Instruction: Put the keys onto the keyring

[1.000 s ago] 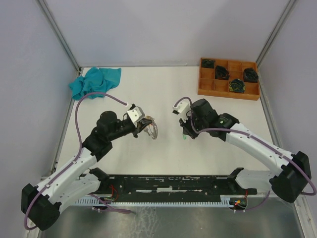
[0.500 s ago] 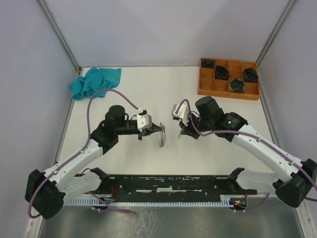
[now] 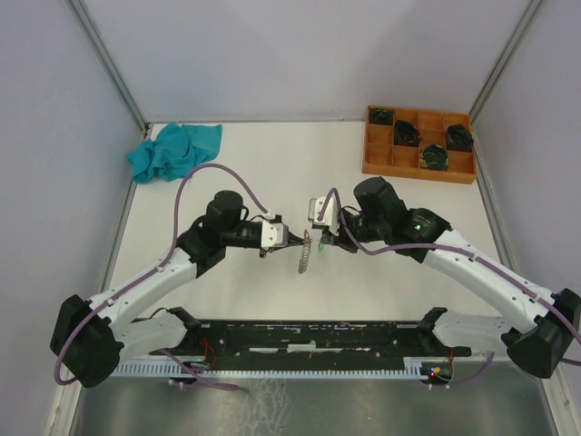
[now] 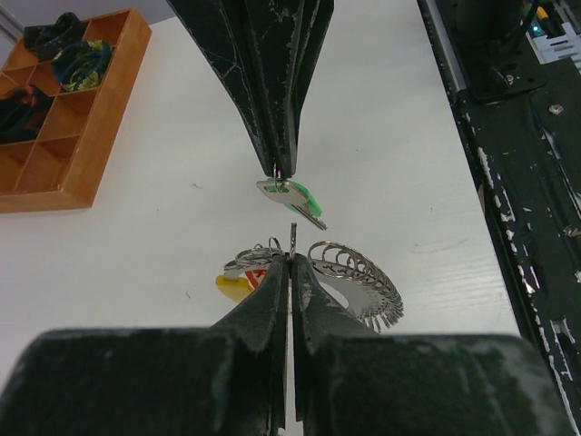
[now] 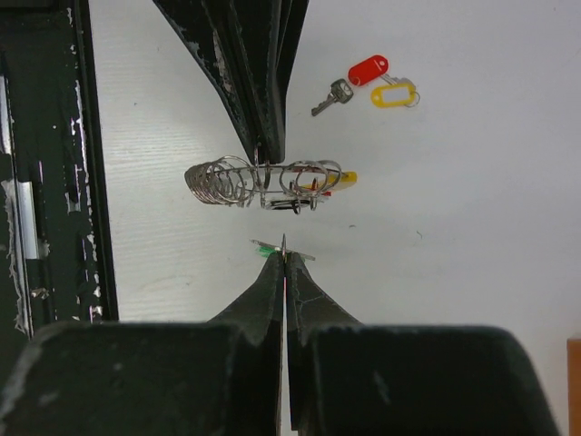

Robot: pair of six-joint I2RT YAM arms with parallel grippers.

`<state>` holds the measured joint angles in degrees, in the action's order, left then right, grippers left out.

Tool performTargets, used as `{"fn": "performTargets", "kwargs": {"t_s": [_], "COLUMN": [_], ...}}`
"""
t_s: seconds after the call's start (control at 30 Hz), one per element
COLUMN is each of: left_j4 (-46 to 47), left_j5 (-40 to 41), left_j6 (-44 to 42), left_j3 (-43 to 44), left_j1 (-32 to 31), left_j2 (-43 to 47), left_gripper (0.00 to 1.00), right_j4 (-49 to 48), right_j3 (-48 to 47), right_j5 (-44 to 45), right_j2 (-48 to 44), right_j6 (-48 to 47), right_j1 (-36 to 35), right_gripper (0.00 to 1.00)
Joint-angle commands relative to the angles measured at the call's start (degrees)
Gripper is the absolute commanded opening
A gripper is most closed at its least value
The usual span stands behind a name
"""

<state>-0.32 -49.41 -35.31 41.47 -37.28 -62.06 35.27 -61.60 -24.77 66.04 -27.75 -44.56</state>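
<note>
The keyring [image 5: 263,182] is clamped in the left gripper [image 4: 290,265], whose jaws are pressed together on its thin wire. The keyring is held on its edge. It is held well clear of the counter [image 3: 272,173]. From the top camera it is seen as a small upright coil, and its loops cannot be counted. A yellow tag [image 5: 348,179] is seen at one end of the keyring. In the left wrist view that tag is partly hidden behind the gripper's finger.

The green key [image 4: 295,198] is pinched in the right gripper [image 5: 283,259], which is shut tight on it. The key is held just beside the keyring, with a small gap between them. In the right wrist view only a little green and a bit of metal show past the fingertips. The rest is hidden.

The red key [image 5: 363,71] and the pale yellow key [image 5: 392,94] are laid flat on the counter, close together, a little way past the tag end of the keyring. The metal part of the pale yellow key is too small to make out. Neither key can be found in the top view.

A wooden tray [image 3: 377,159] with black coils [image 3: 434,157] is set well behind the keyring to the right. In the left wrist view it is cut off by the edge. A blue cloth [image 3: 172,150] is left well behind the keyring to the left.
</note>
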Motion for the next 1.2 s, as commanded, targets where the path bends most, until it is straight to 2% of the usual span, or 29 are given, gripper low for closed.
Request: {"fn": "performTargets", "kwargs": {"t_s": [0.0, 0.23, 1.17], "left_j4": [3.68, 8.81, 10.44], "left_j5": [2.41, 5.27, 3.93], "left_j6": [-3.87, -1.21, 1.78], "left_j3": [-0.89, -4.20, -4.47], "left_j1": [-0.96, -1.94, -2.31], "left_j2": [1.48, 3.74, 3.51], "left_gripper": [0.03, 0.03, 0.03], "right_j4": [-4.38, -6.61, -8.42], "right_j3": [-0.25, 1.13, 3.13], "right_j5": [0.25, 1.59, 3.46], "right_j2": [-0.49, 0.15, 0.35], "right_j6": [-2.17, -2.28, -2.63], "right_j1": [-1.26, -3.02, -4.71], "right_gripper": [0.01, 0.01, 0.01]}}
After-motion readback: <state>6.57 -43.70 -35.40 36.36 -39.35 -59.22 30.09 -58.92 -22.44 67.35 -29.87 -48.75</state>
